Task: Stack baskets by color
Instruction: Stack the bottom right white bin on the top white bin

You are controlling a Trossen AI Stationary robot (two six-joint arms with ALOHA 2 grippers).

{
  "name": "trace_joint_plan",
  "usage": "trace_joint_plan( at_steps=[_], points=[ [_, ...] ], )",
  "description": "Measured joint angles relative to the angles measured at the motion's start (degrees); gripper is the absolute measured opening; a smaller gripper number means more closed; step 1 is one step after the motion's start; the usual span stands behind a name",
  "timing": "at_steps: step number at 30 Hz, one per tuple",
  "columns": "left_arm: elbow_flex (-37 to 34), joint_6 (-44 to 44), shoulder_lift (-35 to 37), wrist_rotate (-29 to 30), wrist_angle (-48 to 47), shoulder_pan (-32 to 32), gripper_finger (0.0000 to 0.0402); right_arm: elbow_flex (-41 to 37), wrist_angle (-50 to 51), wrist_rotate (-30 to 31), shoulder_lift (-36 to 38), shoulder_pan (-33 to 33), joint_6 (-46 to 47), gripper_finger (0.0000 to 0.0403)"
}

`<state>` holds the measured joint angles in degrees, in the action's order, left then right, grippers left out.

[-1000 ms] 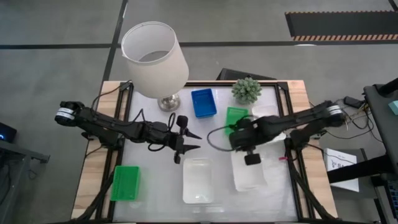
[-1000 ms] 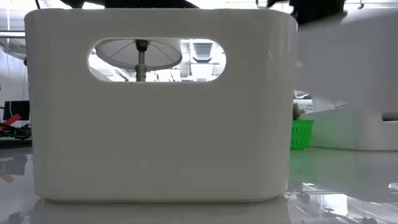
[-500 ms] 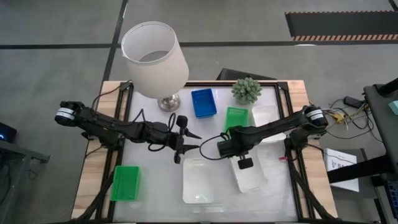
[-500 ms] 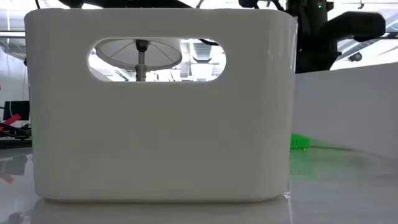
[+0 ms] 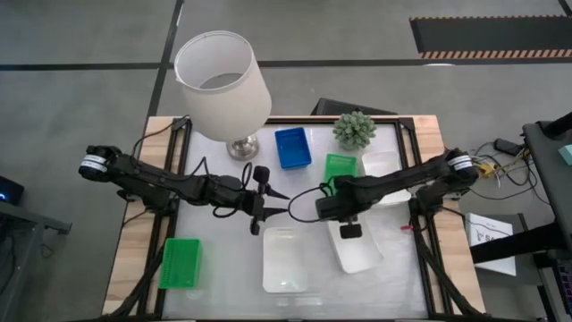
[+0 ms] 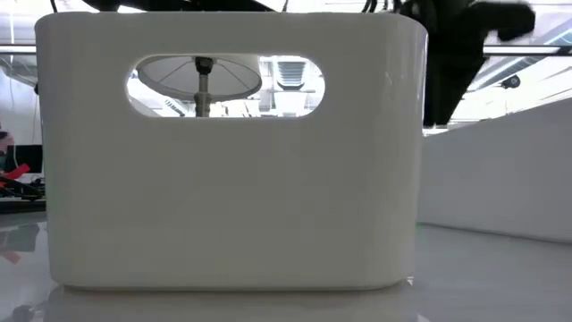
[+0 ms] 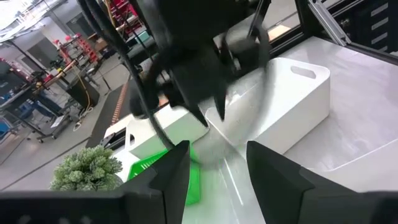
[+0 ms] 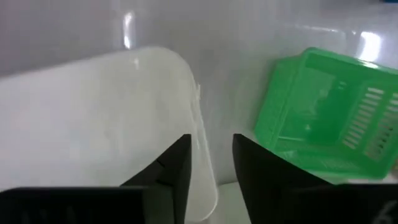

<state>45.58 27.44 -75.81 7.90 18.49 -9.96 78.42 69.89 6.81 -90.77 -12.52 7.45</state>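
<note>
1. The right claw [image 5: 340,215] sits at the far rim of a white basket [image 5: 357,252] at about 4 o'clock on the surface [image 5: 223,259]; its fingers straddle that rim with a gap, not clamped.
2. The left claw [image 5: 279,204] hovers open near the centre, holding nothing.
3. A second white basket [image 5: 284,259] lies at 6 o'clock, a third [image 5: 384,164] at 2, green baskets [image 5: 180,263] at 8 and [image 5: 340,166] at 1, a blue basket [image 5: 292,148] at 12.
4. These likely handle light, stiff and rather slick; pinch a thin short wall at its middle.
</note>
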Motion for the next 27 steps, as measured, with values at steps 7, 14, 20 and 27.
trace_joint_plan(
  at_steps=[7, 14, 20, 27],
  points=[
    [-0.1, 0.0, 0.0, 0.0, 0.0, 0.0, 0.0144, 0.0, -1.2, -1.3, 5.3, -9.5, 13.1, 0.0138],
    [-0.1, -0.1, 0.0, 0.0, 0.0, 0.0, 0.0144, -0.1, -7.9, -1.3, 4.0, -21.2, 26.5, 0.0152],
    [-0.1, -0.8, 0.0, 0.0, 0.4, 0.0, 0.0144, 0.2, -8.9, -5.5, -1.4, -27.2, 34.5, 0.0153],
    [0.0, -1.6, 0.0, 0.1, 0.6, 0.0, 0.0144, 1.9, -7.3, -6.4, -6.3, -29.5, 35.1, 0.0146]
  ],
)
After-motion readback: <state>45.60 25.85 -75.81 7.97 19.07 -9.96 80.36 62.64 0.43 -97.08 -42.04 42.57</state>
